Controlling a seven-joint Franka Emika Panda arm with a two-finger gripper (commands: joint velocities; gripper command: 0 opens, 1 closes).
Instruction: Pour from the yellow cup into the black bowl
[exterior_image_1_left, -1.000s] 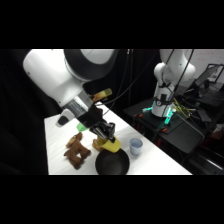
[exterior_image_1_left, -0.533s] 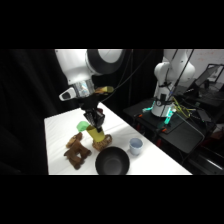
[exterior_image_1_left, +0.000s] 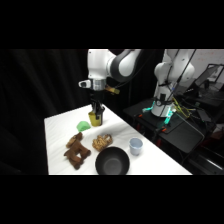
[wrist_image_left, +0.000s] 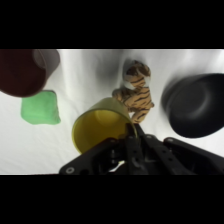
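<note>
Risk assessment. The yellow cup (exterior_image_1_left: 95, 117) sits in the upper middle of the side view, well apart from the black bowl (exterior_image_1_left: 112, 162) at the lower centre of the table (exterior_image_1_left: 60, 125). A striped tiger toy (wrist_image_left: 135, 95) lies between cup and bowl, and a brown plush toy (exterior_image_1_left: 76, 150) lies just left of the bowl. Judged hazard: little risk of a spill remains; the cup has already been tipped over the bowl and is being carried away from it. The hold appears to be on the cup's rim or wall only, so the cup may rotate or slip while being carried away.

Position relative to the jaws. The gripper (exterior_image_1_left: 97, 114) comes down from above onto the cup. In the wrist view the cup (wrist_image_left: 102, 129) lies immediately above the black linkage, mouth turned toward the camera, with the jaws closed on its near wall. A green object (wrist_image_left: 41, 107) lies just left of the cup; a pale blue cup (exterior_image_1_left: 135, 145) stands right of the bowl, clear of the likely path.
</note>
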